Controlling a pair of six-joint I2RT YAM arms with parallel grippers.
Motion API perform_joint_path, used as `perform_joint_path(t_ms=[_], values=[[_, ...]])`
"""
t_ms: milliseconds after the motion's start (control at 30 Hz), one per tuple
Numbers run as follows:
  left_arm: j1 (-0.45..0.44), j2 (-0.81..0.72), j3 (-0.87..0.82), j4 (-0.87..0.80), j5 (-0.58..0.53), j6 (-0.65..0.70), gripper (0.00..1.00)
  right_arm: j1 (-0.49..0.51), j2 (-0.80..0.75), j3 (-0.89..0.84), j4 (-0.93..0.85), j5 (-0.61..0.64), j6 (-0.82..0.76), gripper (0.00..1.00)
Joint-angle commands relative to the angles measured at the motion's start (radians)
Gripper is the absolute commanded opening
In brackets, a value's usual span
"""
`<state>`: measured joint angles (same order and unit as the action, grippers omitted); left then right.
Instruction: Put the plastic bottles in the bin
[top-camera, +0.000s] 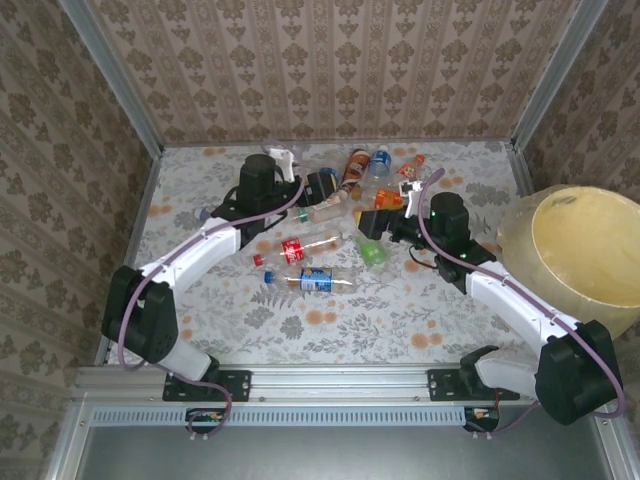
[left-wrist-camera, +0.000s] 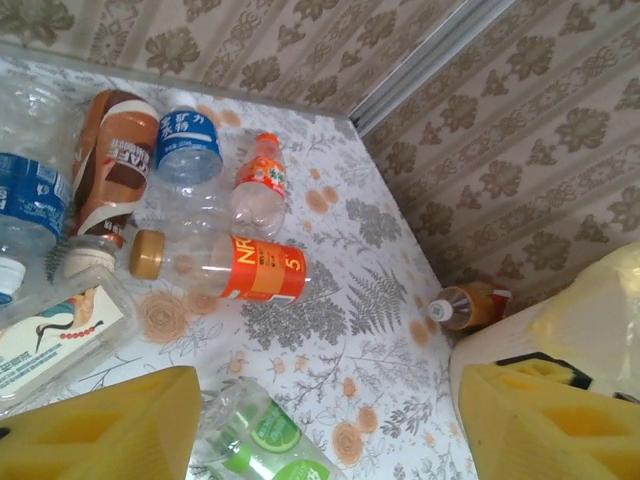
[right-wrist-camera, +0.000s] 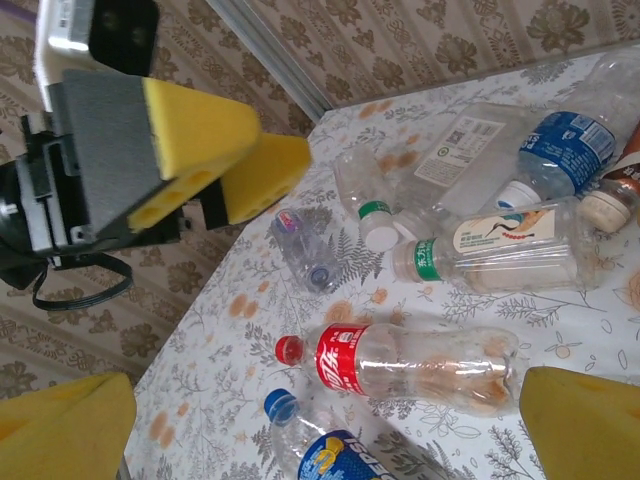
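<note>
- The left gripper (left-wrist-camera: 330, 405) is spread wide with nothing held. A crushed clear plastic bottle with a green label (left-wrist-camera: 262, 440) lies between its yellow foam pads (left-wrist-camera: 100, 430), probably its chosen pick.
- The right gripper (right-wrist-camera: 325, 400) gapes wide and empty, facing a clear plastic bottle with a red label and red cap (right-wrist-camera: 400, 365) that lies on its side, seemingly set to straddle it.
- The other small clear plastic bottles (top-camera: 378, 165) lie scattered from the centre of the floral-patterned table (top-camera: 400, 320) toward 12 o'clock.
- The large round pale-yellow plastic bin (top-camera: 515, 235) stands at 3 o'clock beside the right arm (top-camera: 500, 290), which gives that arm the shorter carry.
</note>
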<state>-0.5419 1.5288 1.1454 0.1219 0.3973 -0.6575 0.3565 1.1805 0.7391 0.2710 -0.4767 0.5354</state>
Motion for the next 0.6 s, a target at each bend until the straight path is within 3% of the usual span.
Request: perform_joint_path(t_ms=[0, 67, 100, 200, 367, 567], values=[[0.036, -0.019, 0.037, -0.154, -0.236, -0.031, 0.8, 0.003, -0.004, -0.015, 0.028, 0.01, -0.002, 1.0], [0.078, -0.043, 0.027, -0.299, -0.4, -0.111, 0.9, 0.004, -0.008, -0.015, 0.008, 0.032, -0.014, 1.0], [0.139, -0.056, 0.02, -0.376, -0.467, -0.16, 0.93, 0.003, -0.01, -0.015, -0.004, 0.047, -0.019, 1.0], [0.26, -0.063, 0.008, -0.595, -0.593, -0.286, 1.0, 0.004, -0.012, -0.014, -0.027, 0.076, -0.035, 1.0], [0.417, 0.01, 0.023, -0.75, -0.637, -0.36, 1.0, 0.004, -0.013, -0.012, -0.044, 0.099, -0.042, 1.0], [0.505, 0.221, 0.171, -0.805, -0.623, -0.325, 1.0, 0.005, -0.038, -0.015, -0.08, 0.119, -0.054, 1.0]])
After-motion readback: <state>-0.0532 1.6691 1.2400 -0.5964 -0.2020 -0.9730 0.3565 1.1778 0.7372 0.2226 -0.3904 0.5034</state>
